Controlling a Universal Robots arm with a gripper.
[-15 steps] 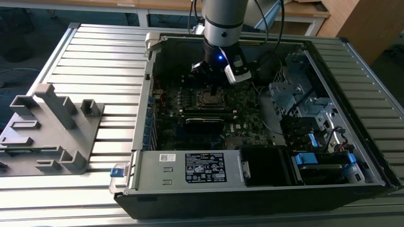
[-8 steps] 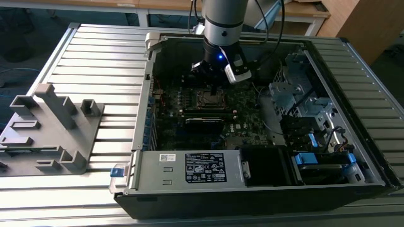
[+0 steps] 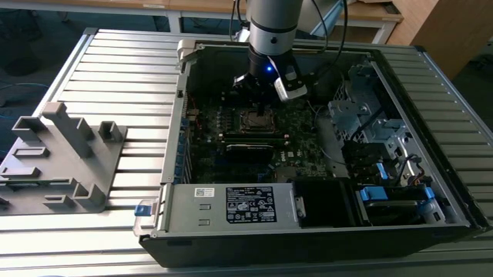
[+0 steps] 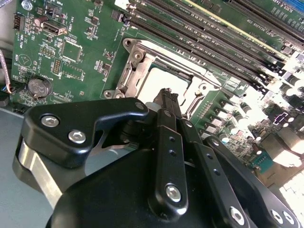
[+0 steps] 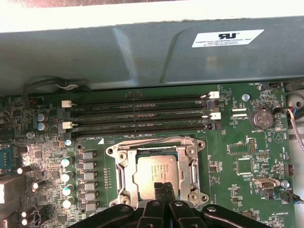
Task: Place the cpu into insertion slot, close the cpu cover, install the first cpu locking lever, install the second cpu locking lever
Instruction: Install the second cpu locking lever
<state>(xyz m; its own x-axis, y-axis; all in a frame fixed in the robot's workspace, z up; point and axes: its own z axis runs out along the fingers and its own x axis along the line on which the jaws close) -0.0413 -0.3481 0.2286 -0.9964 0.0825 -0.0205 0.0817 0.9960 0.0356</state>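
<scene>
Grey-topped cpu (image 5: pixel 160 173) seated in the insertion slot (image 5: pixel 118 183) at the motherboard's middle under the cpu cover (image 5: pixel 124 164), end effector (image 5: pixel 161 189) pinched narrow and empty just above: risks scraping it if lowered off-centre.

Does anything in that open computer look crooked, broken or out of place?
Nothing stands out. The cpu lies flat and square in the insertion slot, with the cpu cover closed squarely around it. The gripper hangs right over the chip. I see no loose parts or damage on the motherboard.
</scene>
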